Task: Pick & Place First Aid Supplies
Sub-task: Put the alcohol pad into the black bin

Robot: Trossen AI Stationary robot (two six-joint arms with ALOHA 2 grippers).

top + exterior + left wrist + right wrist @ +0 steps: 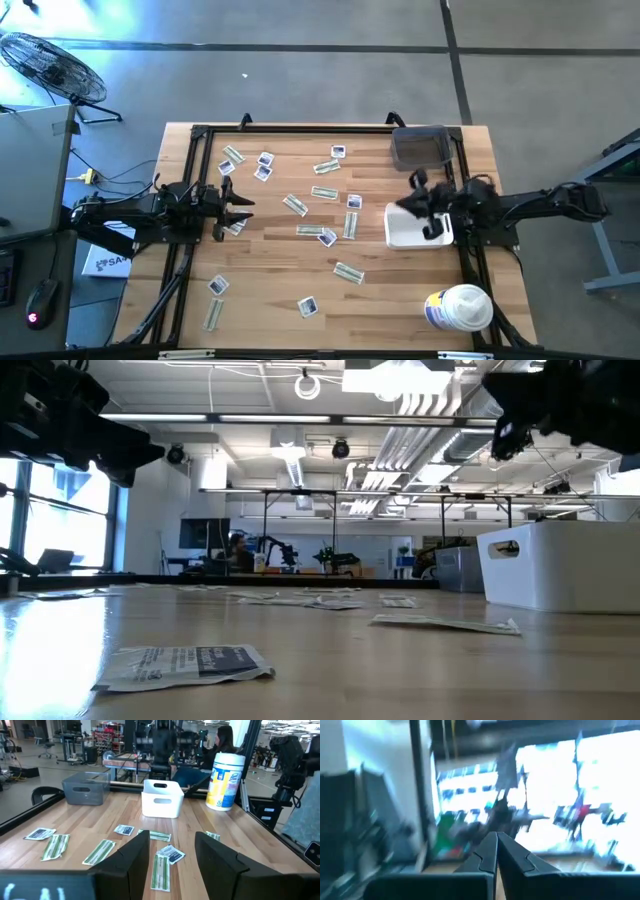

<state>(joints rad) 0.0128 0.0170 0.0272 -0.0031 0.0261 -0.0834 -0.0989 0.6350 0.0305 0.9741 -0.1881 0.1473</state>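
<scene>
The first aid supplies lie flat and scattered over the wooden table: narrow greenish strip wrappers and small square white sachets, also seen as strips and a sachet in the left wrist view. One sachet lies close in the low view. My left gripper hovers level at the table's left side, open, with nothing between its fingers. My right gripper is raised over the far left corner of a white bin. It is shut and holds nothing.
A grey bin stands at the far right, behind the white bin. A large white tub with a yellow-blue label stands at the near right. A black frame rail runs along the table's edges. A person sits in the room beyond.
</scene>
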